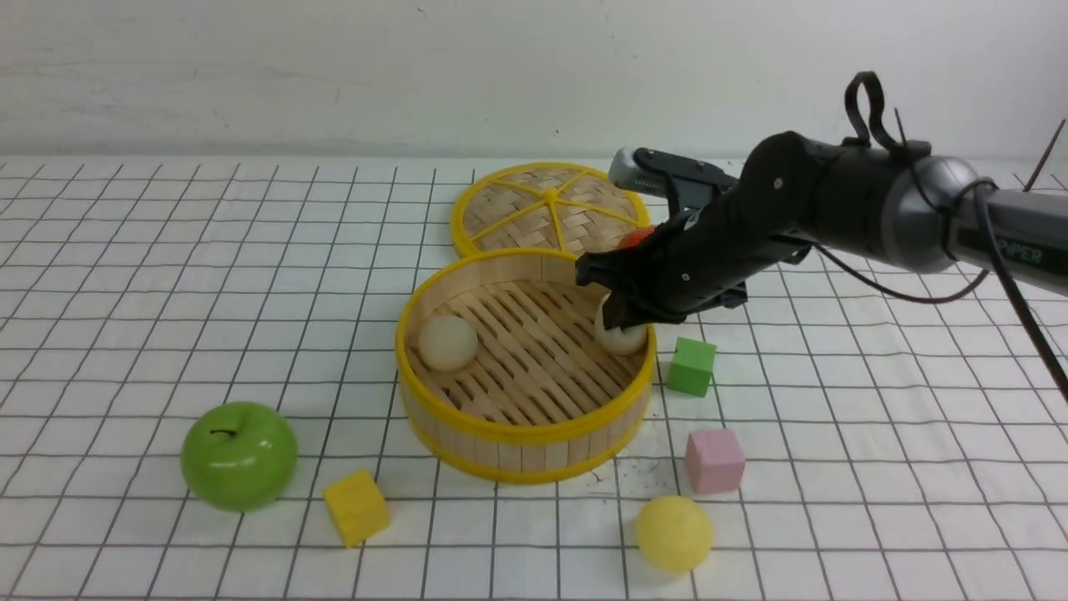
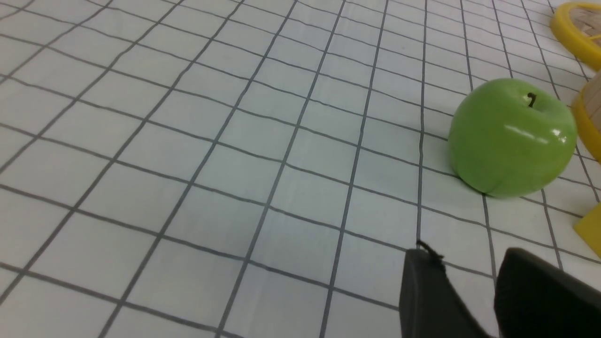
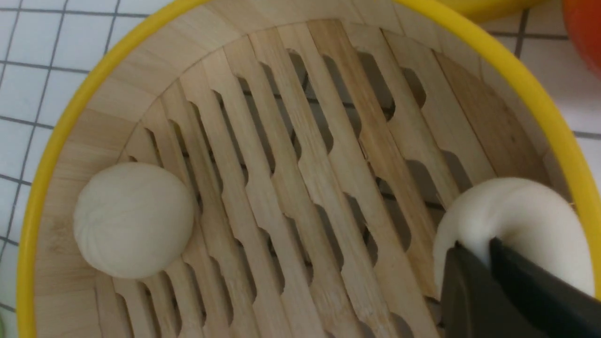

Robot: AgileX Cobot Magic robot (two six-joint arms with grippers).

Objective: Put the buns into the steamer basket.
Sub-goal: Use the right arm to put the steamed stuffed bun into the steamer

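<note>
Buns update: two of three are in the basket (image 1: 517,434). The left bun (image 1: 448,342) sits loose on the slatted floor, up against the wall on the robot's left side. The right bun (image 1: 627,340) is on the opposite side, also on the floor by the wall, and the right gripper (image 1: 617,321) has its jaws pinched tight into the top of it. In the right wrist view you can see the dough squished where the fingers (image 3: 516,277) dig in. The yellow bun (image 1: 674,532) is out on the table, near the front edge, just past the pink cube (image 1: 715,461).

The left gripper (image 2: 469,263) only shows in its own wrist cam. Its jaws are apart with nothing between them, over bare table near the green apple (image 1: 239,456).

Other stuff: the lid (image 1: 551,209) lies flat behind the basket, touching it or nearly. A red fruit (image 1: 636,237) peeks out behind the right arm. The green cube (image 1: 692,366) is just beside the basket on the right, and the yellow cube (image 1: 356,507) sits between the apple and the basket, a bit closer to the camera.
</note>
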